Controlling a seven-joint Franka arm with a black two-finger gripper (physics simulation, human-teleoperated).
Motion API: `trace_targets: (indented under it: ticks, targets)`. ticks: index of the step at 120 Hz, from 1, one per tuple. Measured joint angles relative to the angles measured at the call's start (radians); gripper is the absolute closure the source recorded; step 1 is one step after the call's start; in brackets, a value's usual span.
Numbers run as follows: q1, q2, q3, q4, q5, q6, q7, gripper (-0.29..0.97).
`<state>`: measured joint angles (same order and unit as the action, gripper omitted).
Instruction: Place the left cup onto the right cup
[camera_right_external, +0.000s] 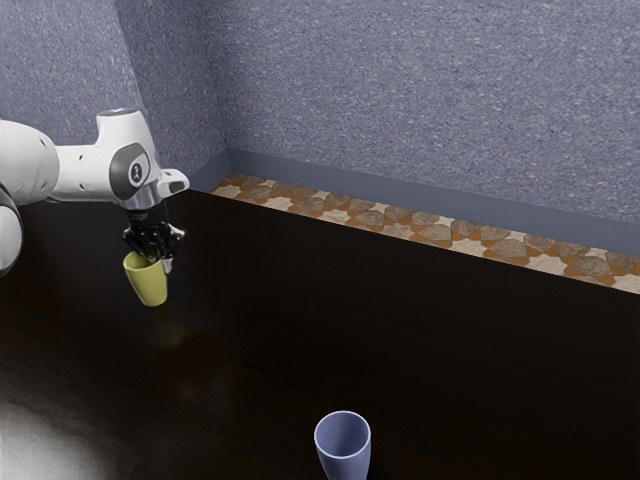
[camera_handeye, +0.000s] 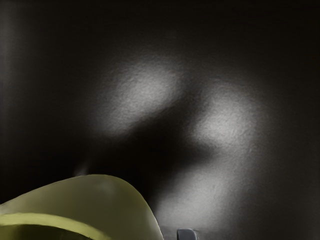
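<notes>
Reaching in from nine o'clock of the exterior view with the white arm (camera_right_external: 60, 172) held nearly level. Bent sharply down at the wrist (camera_right_external: 130, 166), pointing the black gripper (camera_right_external: 152, 259) toward six o'clock. Pinching the rim of the yellow cup (camera_right_external: 147, 282) between narrowly spaced fingers (camera_right_external: 166, 262), apparently one either side of the wall. Holding it slightly tilted, clear of the surface, close beneath the hand in the wrist view.

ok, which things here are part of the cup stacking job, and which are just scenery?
Job:
- yellow-green cup, gripped at its rim by the hand
- blue cup, standing alone on the table

Scenery:
- dark table
- patterned floor strip
- grey wall
</notes>
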<state>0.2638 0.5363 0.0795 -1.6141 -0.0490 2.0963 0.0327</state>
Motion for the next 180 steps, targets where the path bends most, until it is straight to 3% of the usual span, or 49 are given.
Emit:
trace_targets:
  ticks: [40, 64, 127, 160, 180]
  targets:
    - [-0.003, -0.009, 0.0, 0.001, 0.015, 0.0, -0.005, 0.77]
    - [-0.026, -0.083, 0.001, -0.013, 0.037, -0.018, -0.021, 0.78]
    - [-0.225, -0.376, -0.081, -0.088, 0.112, -0.216, -0.237, 0.78]
    - [-0.372, -0.477, -0.112, -0.146, 0.155, -0.253, -0.415, 0.78]
    - [-0.41, -0.529, -0.16, -0.197, 0.168, -0.254, -0.534, 0.78]
